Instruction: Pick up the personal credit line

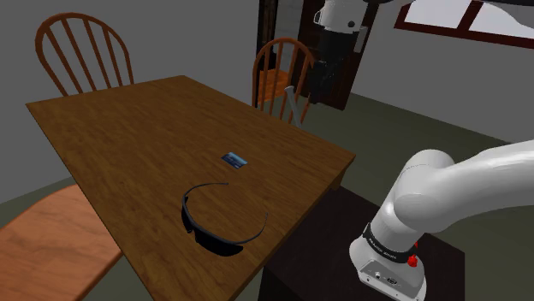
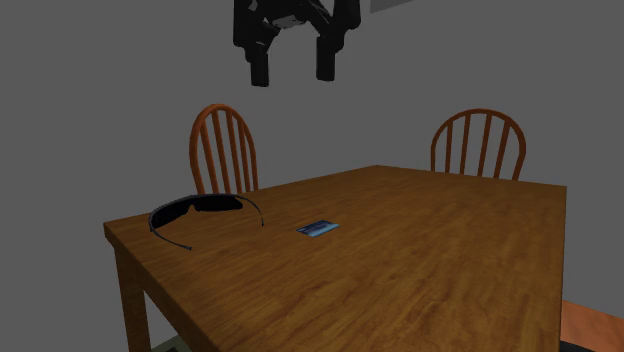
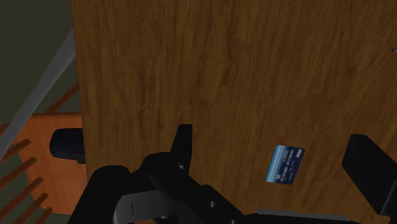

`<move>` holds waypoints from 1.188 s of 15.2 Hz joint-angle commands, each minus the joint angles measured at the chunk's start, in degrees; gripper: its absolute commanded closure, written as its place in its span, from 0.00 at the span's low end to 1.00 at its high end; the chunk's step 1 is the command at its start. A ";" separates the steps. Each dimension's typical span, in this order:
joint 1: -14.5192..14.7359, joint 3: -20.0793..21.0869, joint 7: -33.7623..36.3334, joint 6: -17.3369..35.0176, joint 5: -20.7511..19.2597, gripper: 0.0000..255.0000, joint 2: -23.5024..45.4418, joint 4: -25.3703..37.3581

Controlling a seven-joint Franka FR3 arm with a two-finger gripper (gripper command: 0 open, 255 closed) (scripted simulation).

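The credit card [image 1: 233, 159] is a small blue card lying flat near the middle of the wooden table [image 1: 128, 128]. It also shows on the table [image 2: 420, 270] in the second exterior view as a blue card [image 2: 318, 228]. My black gripper [image 2: 292, 70] hangs high above the table, open and holding nothing. In the shoulder view the gripper [image 1: 318, 90] sits over the table's far edge, well above the card. From the wrist camera the card [image 3: 284, 164] lies far below, between the spread fingers of the gripper [image 3: 278, 156].
Dark sunglasses [image 1: 214, 242] rest near the table's front edge, close to the card; in the second exterior view the sunglasses [image 2: 215, 204] lie to the card's left. Wooden chairs [image 1: 84, 51] [image 1: 281, 73] stand around the table. My dark stand [image 1: 342, 248] adjoins the table.
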 commanded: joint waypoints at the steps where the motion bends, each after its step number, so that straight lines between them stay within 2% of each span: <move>1: 0.00 0.00 0.00 0.00 0.00 0.00 0.00 0.00; 10: 1.26 5.18 7.33 0.43 2.34 0.00 25.36 11.30; 18: 2.80 7.87 13.42 -2.52 3.16 0.00 48.09 24.94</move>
